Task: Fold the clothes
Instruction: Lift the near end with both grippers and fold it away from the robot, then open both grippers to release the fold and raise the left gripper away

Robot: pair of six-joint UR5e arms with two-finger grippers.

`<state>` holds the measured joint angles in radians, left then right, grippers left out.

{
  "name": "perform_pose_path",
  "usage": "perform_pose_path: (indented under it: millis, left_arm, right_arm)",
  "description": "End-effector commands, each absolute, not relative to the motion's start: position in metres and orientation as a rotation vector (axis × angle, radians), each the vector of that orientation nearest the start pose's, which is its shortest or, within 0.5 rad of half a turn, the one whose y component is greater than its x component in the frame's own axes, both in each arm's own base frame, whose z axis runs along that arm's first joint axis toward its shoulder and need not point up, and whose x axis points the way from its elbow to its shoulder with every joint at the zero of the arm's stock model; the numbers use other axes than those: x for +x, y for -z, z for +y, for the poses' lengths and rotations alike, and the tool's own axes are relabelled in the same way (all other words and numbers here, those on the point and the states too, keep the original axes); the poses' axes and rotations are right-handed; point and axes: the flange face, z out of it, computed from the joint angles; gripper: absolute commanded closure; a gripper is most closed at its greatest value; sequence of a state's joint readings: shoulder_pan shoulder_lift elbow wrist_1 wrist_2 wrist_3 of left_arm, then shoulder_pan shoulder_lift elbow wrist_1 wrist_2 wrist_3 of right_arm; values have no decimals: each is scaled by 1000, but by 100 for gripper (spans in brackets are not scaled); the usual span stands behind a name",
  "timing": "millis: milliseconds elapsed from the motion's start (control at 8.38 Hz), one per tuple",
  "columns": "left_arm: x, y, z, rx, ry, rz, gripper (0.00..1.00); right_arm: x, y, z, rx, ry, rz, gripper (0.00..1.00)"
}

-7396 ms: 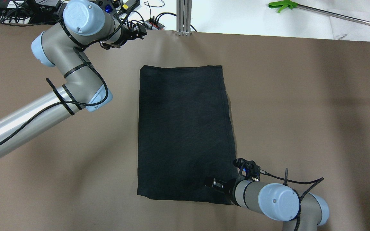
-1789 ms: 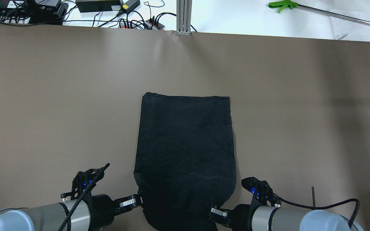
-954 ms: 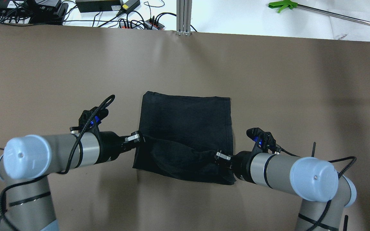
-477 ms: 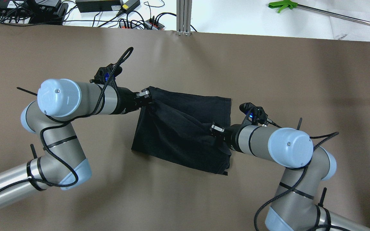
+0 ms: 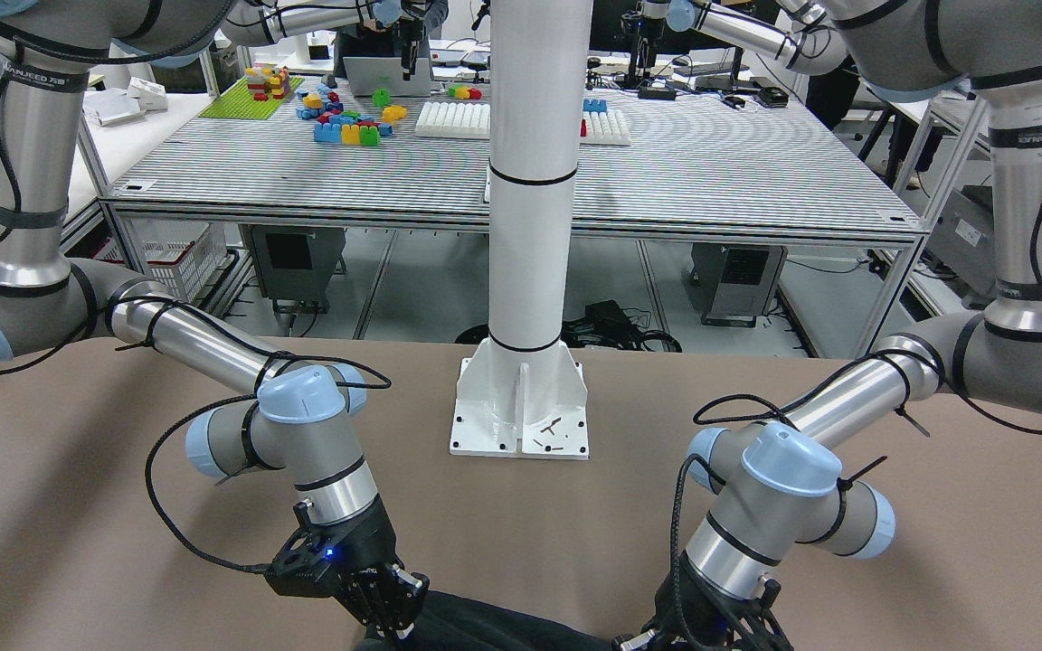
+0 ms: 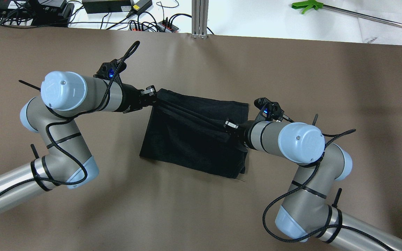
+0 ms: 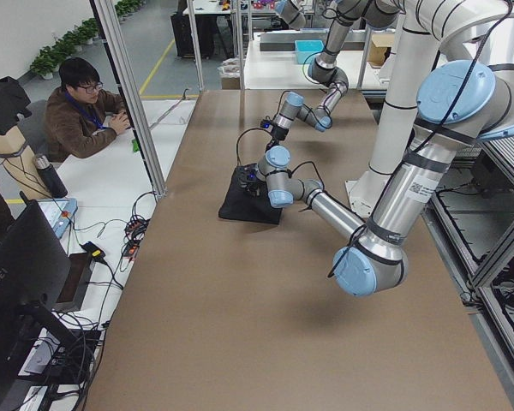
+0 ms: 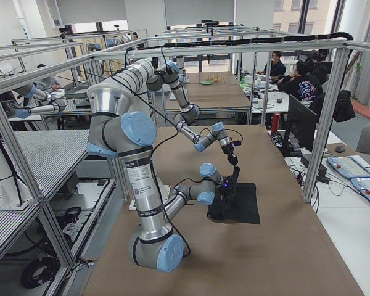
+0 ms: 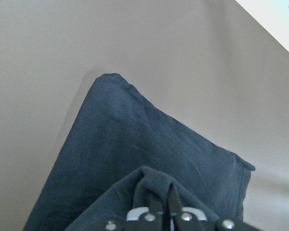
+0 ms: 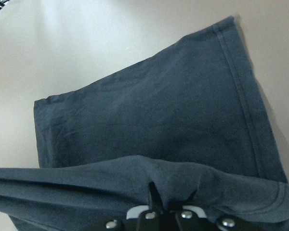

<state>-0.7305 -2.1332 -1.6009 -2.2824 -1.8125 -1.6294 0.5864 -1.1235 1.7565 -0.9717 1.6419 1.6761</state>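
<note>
Overhead exterior view gives you the clearest read. Nearest the robot, both forearms reach out over the brown table (image 6: 173,216). Next comes the clothes (image 6: 187,153), a single black piece at the table's middle, doubled over on itself. Its near edge is a slanted fold, and the bottom layer lies flat on the table.

The upper layer is lifted and pulled into taut ridges between the two grippers. The right gripper (image 6: 228,124), the nearer one, has its jaws closed on a bunch of fabric at the cloth's right side. The left gripper (image 6: 151,93), farther out, has its jaws pinched on fabric at the far left corner. In each wrist view you can see the cloth gathered around the closed fingertips.

Past the taut span, the far hem of the bottom layer shows flat on the table. Beyond the table's far edge stand an aluminium post (image 6: 200,17), a cluster of cables (image 6: 145,21) and a green tool (image 6: 307,5).
</note>
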Motion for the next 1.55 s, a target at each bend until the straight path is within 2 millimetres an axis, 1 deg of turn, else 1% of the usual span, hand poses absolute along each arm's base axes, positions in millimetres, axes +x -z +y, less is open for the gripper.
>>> perform_pose_path:
  millis: [0, 119, 239, 358, 477, 596, 716, 954, 1074, 1193, 1312, 1432]
  left_arm:
    - [433, -239, -536, 234, 522, 1291, 100]
    - [432, -239, -536, 236, 522, 1293, 100]
    - [433, -236, -535, 238, 521, 1299, 100]
    - [433, -235, -536, 242, 521, 1299, 33]
    - [430, -233, -536, 244, 524, 1302, 0]
    - [419, -233, -544, 251, 535, 1301, 0]
    - [399, -235, -558, 257, 554, 1294, 0]
    - [374, -241, -573, 256, 536, 1285, 0]
    - [359, -243, -582, 245, 542, 1285, 0]
    - [343, -246, -590, 234, 545, 1284, 0]
    - [331, -253, -595, 235, 526, 1256, 0]
    - [319, -257, -603, 260, 509, 1229, 0]
  right_arm:
    - [-448, -238, -462, 254, -568, -1245, 100]
    - [-448, -237, -462, 255, -568, -1247, 86]
    - [-450, -241, -463, 252, -570, -1238, 15]
    - [-452, -240, -465, 249, -575, -1239, 6]
    - [-452, -240, -464, 248, -574, -1241, 6]
    - [-449, -237, -466, 244, -573, -1248, 6]
    - [-445, -231, -470, 233, -567, -1258, 6]
    - [-449, -203, -469, 205, -568, -1277, 6]
    - [-462, -188, -469, 181, -576, -1234, 6]
    - [-475, -188, -460, 171, -547, -1191, 6]
    - [-493, -196, -451, 173, -496, -1164, 6]
    - [-512, -200, -453, 185, -455, -1133, 6]
